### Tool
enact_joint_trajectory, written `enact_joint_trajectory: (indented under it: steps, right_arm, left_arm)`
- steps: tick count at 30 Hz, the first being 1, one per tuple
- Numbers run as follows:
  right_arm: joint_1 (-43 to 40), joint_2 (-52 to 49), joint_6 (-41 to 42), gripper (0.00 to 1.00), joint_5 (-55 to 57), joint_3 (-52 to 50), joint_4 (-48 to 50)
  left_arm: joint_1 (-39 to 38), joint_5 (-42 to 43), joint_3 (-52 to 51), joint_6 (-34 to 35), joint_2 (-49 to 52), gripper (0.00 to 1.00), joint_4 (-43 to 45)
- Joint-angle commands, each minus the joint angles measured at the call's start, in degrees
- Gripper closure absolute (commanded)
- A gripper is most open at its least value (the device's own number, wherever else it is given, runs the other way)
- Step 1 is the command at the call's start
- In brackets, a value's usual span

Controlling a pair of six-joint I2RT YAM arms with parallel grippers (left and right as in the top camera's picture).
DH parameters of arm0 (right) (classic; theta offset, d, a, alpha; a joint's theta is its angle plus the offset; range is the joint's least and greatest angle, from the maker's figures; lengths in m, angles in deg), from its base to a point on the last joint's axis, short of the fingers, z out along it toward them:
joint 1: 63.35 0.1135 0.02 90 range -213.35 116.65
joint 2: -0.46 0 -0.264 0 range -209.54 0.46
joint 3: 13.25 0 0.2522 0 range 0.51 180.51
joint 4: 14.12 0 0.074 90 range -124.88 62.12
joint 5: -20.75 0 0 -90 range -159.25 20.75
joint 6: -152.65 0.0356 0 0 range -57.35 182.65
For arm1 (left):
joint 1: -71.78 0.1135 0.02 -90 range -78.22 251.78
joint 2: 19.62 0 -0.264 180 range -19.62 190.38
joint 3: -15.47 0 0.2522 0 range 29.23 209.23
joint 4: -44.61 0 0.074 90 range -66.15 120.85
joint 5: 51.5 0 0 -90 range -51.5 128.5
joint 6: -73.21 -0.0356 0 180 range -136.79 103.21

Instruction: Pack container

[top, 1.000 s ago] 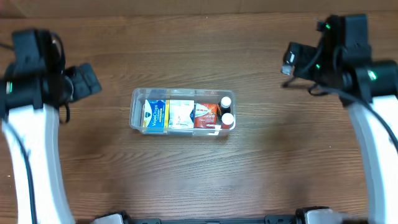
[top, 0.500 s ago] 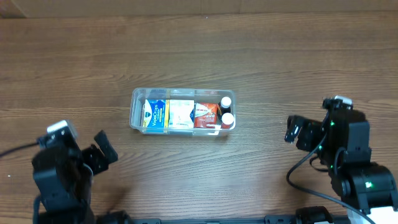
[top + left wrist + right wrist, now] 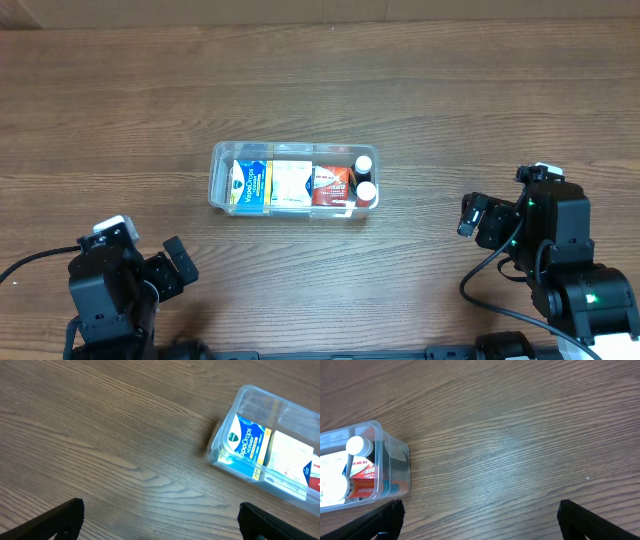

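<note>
The container (image 3: 214, 178), filled with boxes (image 3: 290, 183) and bottles (image 3: 365, 188), lies on the surface (image 3: 320, 90), long axis crosswise. The left fingers (image 3: 64, 519) gape empty off its near-left corner (seemingly nearer), while the right fingers (image 3: 384, 517) are likewise spread off its right end.

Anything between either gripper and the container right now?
Nothing visible. Only bare table lies between the left gripper and the container, and likewise for the right gripper. Both grippers are open, empty and well apart from it.
</note>
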Motion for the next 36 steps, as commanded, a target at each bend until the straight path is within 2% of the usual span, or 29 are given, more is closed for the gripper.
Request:
enact_joint_trajectory:
  steps: [1, 7, 9, 11, 14, 24, 28, 33, 35, 36]
  right_arm:
    - [-0.09, 0.22, 0.26, 0.0, 0.57, -0.02, 0.33]
    - [-0.09, 0.42, 0.26, 0.0, 0.52, -0.02, 0.04]
    - [-0.11, 1.29, 0.09, 0.0, 0.37, -0.85, 2.97]
    - [-0.07, 3.96, -3.45, 0.0, -1.2, -3.48, 8.09]
    - [-0.07, 11.78, -6.14, 0.0, -4.76, -11.34, 16.92]
    - [-0.09, 41.16, -6.69, 0.01, -9.09, -35.58, 37.16]
    - [-0.11, 45.86, -11.93, 0.0, -8.87, -41.77, 47.89]
    - [-0.22, 46.12, -20.96, 0.0, -8.61, -49.4, 59.36]
    - [-0.22, 46.12, -23.1, 0.0, -8.63, -51.78, 60.63]
    - [-0.22, 46.12, -23.82, 0.0, -8.44, -52.0, 58.27]
  left_arm:
    - [0.15, 0.35, -0.31, 0.15, 0.15, 0.0, -0.07]
    - [0.15, 0.33, -0.31, 0.15, 0.15, 0.0, -0.09]
    - [0.15, 0.35, -0.31, 0.15, 0.15, 0.0, -0.09]
    - [0.15, 0.33, -0.31, 0.15, 0.15, 0.0, -0.09]
    - [0.15, 0.33, -0.31, 0.15, 0.15, 0.0, -0.09]
    - [0.15, 0.33, -0.31, 0.15, 0.15, 0.0, -0.09]
    - [0.15, 0.33, -0.31, 0.15, 0.15, 0.0, -0.09]
    - [0.15, 0.33, -0.31, 0.15, 0.15, 0.0, -0.09]
    - [0.15, 0.33, -0.31, 0.15, 0.15, 0.0, -0.09]
    - [0.15, 0.33, -0.31, 0.15, 0.15, 0.0, -0.09]
